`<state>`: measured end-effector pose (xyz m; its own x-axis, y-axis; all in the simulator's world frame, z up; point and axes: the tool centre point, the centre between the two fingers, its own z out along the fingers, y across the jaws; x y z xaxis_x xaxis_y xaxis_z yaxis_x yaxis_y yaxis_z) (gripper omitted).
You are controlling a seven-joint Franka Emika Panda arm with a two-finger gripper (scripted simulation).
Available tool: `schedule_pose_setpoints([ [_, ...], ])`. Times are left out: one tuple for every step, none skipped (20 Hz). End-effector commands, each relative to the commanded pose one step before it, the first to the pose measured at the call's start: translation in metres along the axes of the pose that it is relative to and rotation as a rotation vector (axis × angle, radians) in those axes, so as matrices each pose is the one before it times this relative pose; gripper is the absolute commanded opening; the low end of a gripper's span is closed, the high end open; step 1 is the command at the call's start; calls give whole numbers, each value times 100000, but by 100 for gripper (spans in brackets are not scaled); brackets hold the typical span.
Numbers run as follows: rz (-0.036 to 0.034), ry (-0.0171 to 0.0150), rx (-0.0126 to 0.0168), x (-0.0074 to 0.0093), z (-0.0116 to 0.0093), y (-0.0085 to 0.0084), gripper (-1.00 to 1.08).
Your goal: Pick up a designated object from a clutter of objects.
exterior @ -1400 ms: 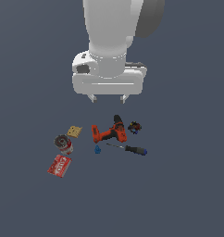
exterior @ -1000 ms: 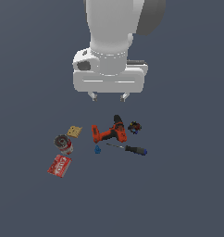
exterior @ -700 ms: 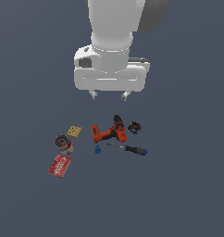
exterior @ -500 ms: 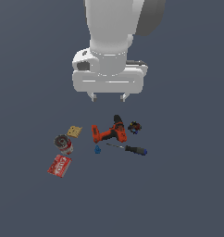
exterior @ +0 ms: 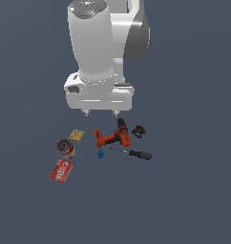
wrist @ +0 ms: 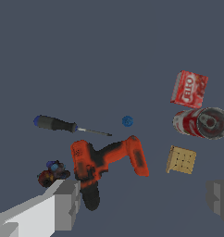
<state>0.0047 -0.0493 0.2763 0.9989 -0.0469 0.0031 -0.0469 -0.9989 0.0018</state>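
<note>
Hovering above plain dark grey surface [exterior: 194, 200]: fingers [exterior: 101, 113] spread wide, empty; tan block [exterior: 77, 136] untouched.

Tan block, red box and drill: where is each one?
tan block [exterior: 77, 136], exterior view, middle of its top face
red box [exterior: 61, 171], exterior view, centre of its label
drill [wrist: 107, 159], wrist view, orange body

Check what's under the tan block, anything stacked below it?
Nothing shows beneath the tan block: it lies flat on the bare grey floor, apart from the can and the drill. Its underside is hidden. The open tool hovers above, empty.
</note>
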Motion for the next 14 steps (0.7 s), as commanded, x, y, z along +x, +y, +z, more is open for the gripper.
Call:
schedule_pose_setpoints([
  [1954,-94,850,21,2181,1574,100],
  [897,-4,340,-19,971,723,100],
  [969,3,324,-46,1020,776,100],
  [1039,11,299,-77,1064,826,100],
  [1070,17,259,-108,1069,846,100],
  [1090,22,214,-138,1059,857,100],
  [1107,26,169,-168,1050,867,100],
  [1121,28,122,-197,1040,875,100],
  [1136,30,75,-227,1030,883,100],
  [1149,30,27,-256,1019,890,100],
  [1149,28,-20,-283,999,888,100],
  [1103,25,-64,-295,942,852,100],
  [1049,21,-101,-303,882,809,100],
  [994,16,-131,-306,823,767,100],
])
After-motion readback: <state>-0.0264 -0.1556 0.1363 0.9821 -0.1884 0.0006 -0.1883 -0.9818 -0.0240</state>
